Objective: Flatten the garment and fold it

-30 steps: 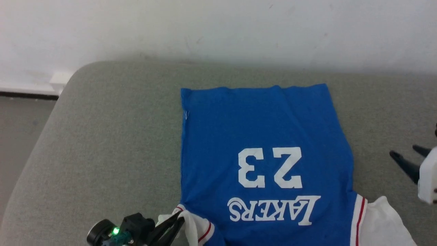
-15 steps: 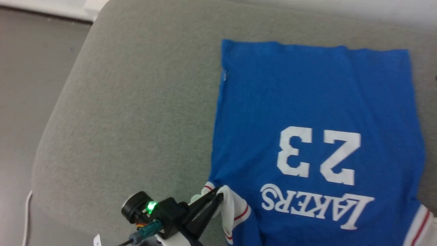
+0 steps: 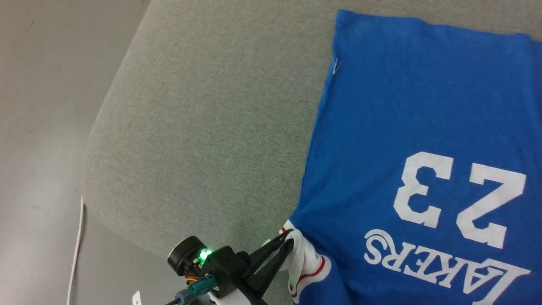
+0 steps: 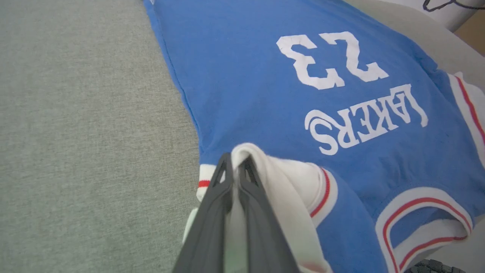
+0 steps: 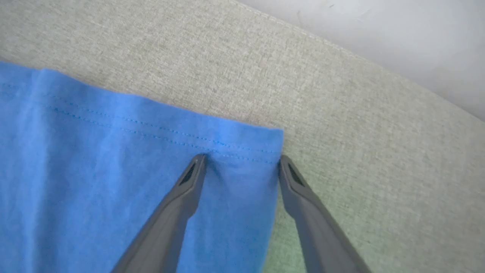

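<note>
Left fingers (image 4: 212,216) tight on garment (image 4: 246,76)

White "LAKERS" and "23" print, upside down, on blue garment (image 3: 406,106)

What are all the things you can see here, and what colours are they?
T-shirt: one, royal blue with white "LAKERS 23" print, white sleeves and red-striped trim, spread print-up on the padded surface.
padded surface: one, grey-green fabric, under the T-shirt.
floor: one, grey, beside the padded surface on the robot's left.
cable: one, white, lying on the floor near the pad's corner.
wall: one, white, beyond the pad's far edge.
left gripper: one, dark fingers, shut on the T-shirt's white sleeve at the near edge.
right gripper: one, dark fingers, open, tips either side of the T-shirt's blue hem corner.
</note>
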### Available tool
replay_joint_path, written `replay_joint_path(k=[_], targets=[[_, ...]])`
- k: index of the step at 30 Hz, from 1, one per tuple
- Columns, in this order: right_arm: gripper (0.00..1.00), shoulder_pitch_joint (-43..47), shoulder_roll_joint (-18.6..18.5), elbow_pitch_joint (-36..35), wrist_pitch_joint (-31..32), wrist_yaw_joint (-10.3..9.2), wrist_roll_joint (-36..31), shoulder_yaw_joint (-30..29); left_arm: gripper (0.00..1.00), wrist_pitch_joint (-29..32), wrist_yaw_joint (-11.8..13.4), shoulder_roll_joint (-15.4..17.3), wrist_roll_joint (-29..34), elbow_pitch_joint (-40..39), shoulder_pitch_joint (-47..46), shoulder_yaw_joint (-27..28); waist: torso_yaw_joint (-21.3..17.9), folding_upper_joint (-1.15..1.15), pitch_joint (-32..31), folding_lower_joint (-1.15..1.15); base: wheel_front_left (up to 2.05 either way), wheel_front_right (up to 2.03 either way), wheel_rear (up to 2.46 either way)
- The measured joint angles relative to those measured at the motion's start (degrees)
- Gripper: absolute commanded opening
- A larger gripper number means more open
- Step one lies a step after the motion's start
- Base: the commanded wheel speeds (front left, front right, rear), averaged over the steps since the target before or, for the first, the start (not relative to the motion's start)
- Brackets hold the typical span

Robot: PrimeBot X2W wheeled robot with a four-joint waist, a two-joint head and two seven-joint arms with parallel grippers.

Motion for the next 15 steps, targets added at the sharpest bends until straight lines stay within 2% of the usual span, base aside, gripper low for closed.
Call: replay_joint_path(k=[3, 4, 5, 15], targets=[[1.0, -0.5, -0.7, 0.4, -0.4, -0.07, 0.2, 1.1, 0.0, -0.5, 0.0, -0.1, 0.0, 0.7, 0.0, 0.0, 0.8, 0.0, 0.8, 0.0, 0.0, 0.0, 0.0], [0.42, -0.6, -0.8, 0.5, -0.4, -0.07, 0.6, 1.3, 0.0, -0.5, -0.3, -0.1, 0.0, 0.9, 0.0, 0.1, 0.9, 0.0, 1.0, -0.01, 0.0, 0.0, 0.0], [0.0, -0.6, -1.0, 0.6, -0.4, -0.07, 1.0, 1.8, 0.0, -0.5, -0.4, -0.1, 0.0, 1.2, 0.0, 0.1, 0.9, 0.0, 1.0, 0.0, 0.0, 0.0, 0.0], [0.0, 2.0, 0.0, 2.1, -3.6, -0.05, 1.8, 7.7, 0.0, -1.5, -0.4, 0.9, -1.5, 4.3, 0.1, 1.6, -1.3, 0.0, -2.5, 0.0, 0.0, 0.0, 0.0]])
